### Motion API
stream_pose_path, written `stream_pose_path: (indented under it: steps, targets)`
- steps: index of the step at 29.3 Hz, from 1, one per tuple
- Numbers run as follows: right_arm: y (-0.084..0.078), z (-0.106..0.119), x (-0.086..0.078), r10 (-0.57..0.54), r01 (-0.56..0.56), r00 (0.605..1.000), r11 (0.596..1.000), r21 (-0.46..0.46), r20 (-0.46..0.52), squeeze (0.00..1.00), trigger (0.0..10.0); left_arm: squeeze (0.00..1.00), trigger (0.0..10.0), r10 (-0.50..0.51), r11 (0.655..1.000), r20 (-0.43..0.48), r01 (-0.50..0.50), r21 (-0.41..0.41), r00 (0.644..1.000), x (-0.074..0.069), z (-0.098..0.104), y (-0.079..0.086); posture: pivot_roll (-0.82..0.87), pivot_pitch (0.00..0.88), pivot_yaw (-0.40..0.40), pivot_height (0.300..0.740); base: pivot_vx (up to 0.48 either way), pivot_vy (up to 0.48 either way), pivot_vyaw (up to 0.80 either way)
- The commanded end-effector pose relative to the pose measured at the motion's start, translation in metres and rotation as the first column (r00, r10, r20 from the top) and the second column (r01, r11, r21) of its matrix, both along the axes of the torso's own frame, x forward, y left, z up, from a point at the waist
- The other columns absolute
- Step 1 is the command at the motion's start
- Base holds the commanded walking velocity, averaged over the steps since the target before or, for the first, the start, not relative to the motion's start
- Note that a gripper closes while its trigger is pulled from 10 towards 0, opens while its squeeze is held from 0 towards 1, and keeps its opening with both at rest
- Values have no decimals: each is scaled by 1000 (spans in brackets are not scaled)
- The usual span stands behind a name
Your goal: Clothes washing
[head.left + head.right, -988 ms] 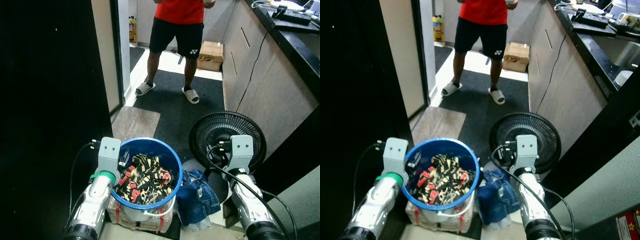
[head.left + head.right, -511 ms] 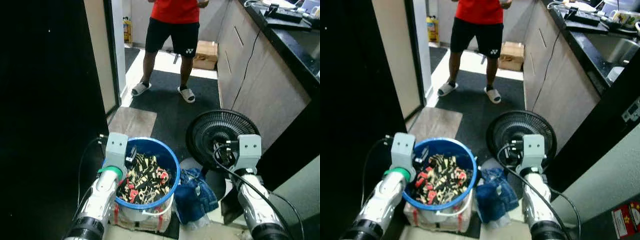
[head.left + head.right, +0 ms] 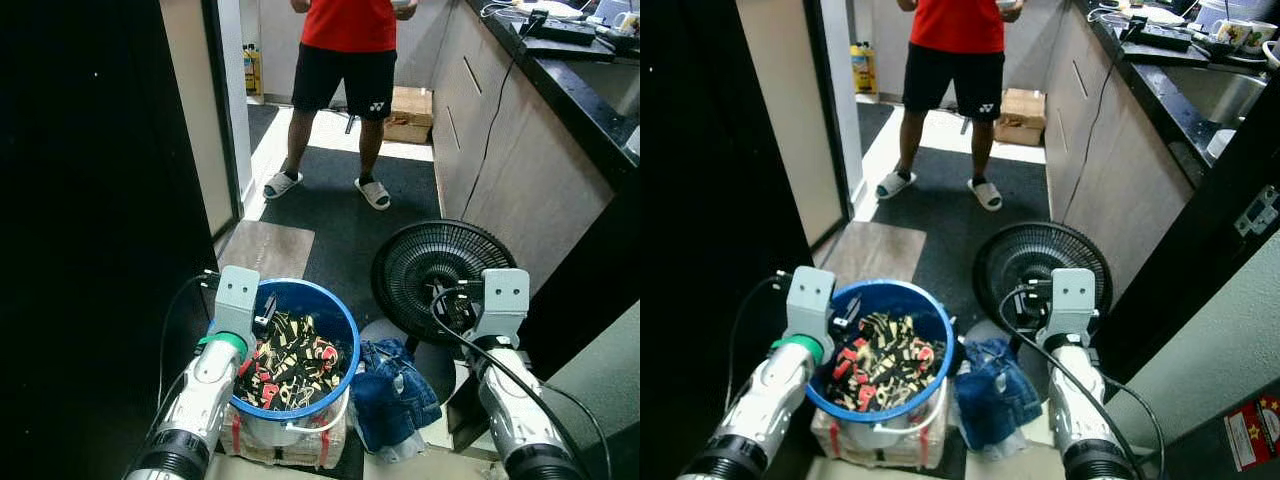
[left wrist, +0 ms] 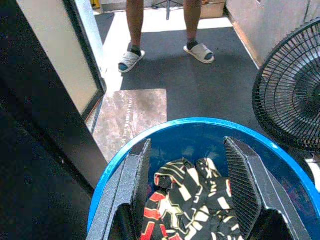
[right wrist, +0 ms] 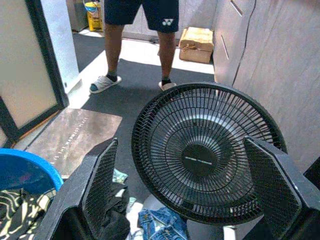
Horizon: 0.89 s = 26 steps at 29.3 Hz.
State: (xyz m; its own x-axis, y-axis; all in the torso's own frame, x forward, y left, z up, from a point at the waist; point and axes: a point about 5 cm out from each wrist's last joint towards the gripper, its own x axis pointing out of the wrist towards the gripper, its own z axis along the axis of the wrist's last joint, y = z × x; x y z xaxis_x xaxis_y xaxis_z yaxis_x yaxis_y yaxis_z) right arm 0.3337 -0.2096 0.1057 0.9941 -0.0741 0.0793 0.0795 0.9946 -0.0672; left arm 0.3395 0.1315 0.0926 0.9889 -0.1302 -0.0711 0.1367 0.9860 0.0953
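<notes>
A blue bucket stands on a wrapped box in front of me, full of black, cream and red patterned clothes. Blue denim clothing lies on the floor just to its right. My left gripper is open above the bucket's left side, its fingers spread over the patterned clothes. My right gripper is open too, held in front of the black floor fan with nothing between its fingers.
The black fan stands right of the bucket. A person in a red shirt, dark shorts and slippers stands ahead on the dark mat. A dark door is on the left; cabinets with a counter run along the right.
The camera view has hardly changed, and about as much of the person and the counter shows. Both arms hold about the same place over the bucket and before the fan.
</notes>
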Motion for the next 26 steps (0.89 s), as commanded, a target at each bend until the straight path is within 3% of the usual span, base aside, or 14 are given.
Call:
stream_pose_path:
  steps: [1, 4, 8, 12, 17, 26]
  targets:
    - [0, -3, -1, 3, -2, 1000, 1000, 8, -14, 0, 10000, 0, 10000, 3, 1000, -29, -2, 15, 1000, -2, -8, 3, -75, 0, 10, 740, 0, 0, 0]
    - [1, 3, 4, 11, -11, 1000, 1000, 3, -4, 0, 10000, 0, 10000, 30, 1000, -22, -31, -6, 999, 2, -5, 4, -80, 0, 3, 740, 0, 0, 0]
    - [0, -7, -1, -20, 21, 999, 1000, 8, -31, 0, 10000, 0, 10000, 53, 998, -61, -54, -23, 997, -3, -16, 2, -73, 0, 5, 740, 0, 0, 0]
    - [7, -3, -3, 21, -21, 1000, 1000, 6, 1, 0, 10000, 0, 10000, -6, 1000, -42, 6, 5, 999, -8, -16, -4, -85, 0, 9, 740, 0, 0, 0]
    - [2, -7, -5, -1, 1, 1000, 1000, 15, -17, 0, 10000, 0, 10000, 26, 1000, -54, -27, -12, 998, -6, -16, -3, -68, 0, 7, 740, 0, 0, 0]
    - [11, -11, -6, -4, 5, 1000, 999, 40, -27, 0, 10000, 0, 10000, 20, 1000, -43, -20, 13, 999, -7, -15, 4, -41, 0, 24, 740, 0, 0, 0]
